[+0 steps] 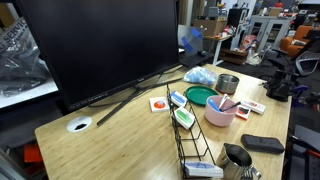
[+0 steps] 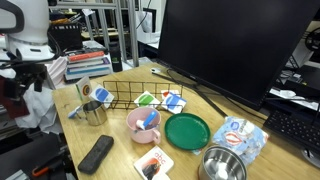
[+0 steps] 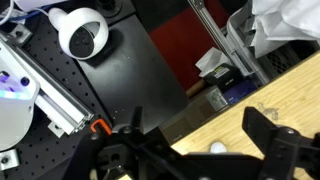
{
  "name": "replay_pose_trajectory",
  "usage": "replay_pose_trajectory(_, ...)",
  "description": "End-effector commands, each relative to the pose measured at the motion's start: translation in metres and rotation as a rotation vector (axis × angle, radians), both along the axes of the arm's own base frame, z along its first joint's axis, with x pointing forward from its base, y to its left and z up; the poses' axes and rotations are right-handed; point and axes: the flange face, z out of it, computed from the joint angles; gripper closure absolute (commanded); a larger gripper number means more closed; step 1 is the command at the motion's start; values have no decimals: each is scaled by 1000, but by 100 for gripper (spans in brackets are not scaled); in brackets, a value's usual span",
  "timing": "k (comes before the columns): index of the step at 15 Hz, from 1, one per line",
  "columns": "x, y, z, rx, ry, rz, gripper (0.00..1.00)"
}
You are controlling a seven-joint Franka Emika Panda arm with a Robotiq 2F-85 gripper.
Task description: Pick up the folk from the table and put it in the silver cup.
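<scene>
The end effector (image 3: 192, 116) has its two dark fingers (image 3: 262, 132) spread wide apart. In the wrist view it hangs over an edge of the tabletop (image 3: 290, 100), with light wood under the fingers at the right and dark floor beyond. A round white VR controller (image 3: 82, 32) sits on a black perforated board at the upper left of that view.

The silver cup (image 2: 95, 112) stands upright near a corner of the tabletop, just beside one end of a black wire rack (image 2: 125, 96); both exterior views show it (image 1: 237, 157). A black glasses case (image 2: 97, 153) lies near the cup. The pink bowl (image 2: 144, 124) sits between the cup and a green plate (image 2: 187, 131). A blue-handled utensil (image 2: 150, 117) leans inside the bowl, and at this size I cannot tell whether it is the fork. A round metal tin (image 2: 222, 165) and a blue packet (image 2: 245, 138) lie past the plate. Small picture cards (image 1: 158, 103) lie by the rack. A large dark monitor (image 1: 100, 45) stands behind everything, with a round white cable hole (image 1: 79, 125) near its foot.
</scene>
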Motion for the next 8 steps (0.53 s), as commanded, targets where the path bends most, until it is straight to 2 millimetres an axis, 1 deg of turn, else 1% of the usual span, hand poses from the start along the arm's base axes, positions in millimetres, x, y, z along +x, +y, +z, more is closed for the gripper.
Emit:
replay_pose_trajectory(1,2,1,-8,-8,1,-27,0)
replay_pose_trajectory(3,5,1,-24,-19,15,-54,0)
replay_pose_trajectory(4,5,1,-27,-20,21,-57,0)
replay_pose_trajectory(8,6,3,-25,-19,19,-61,0)
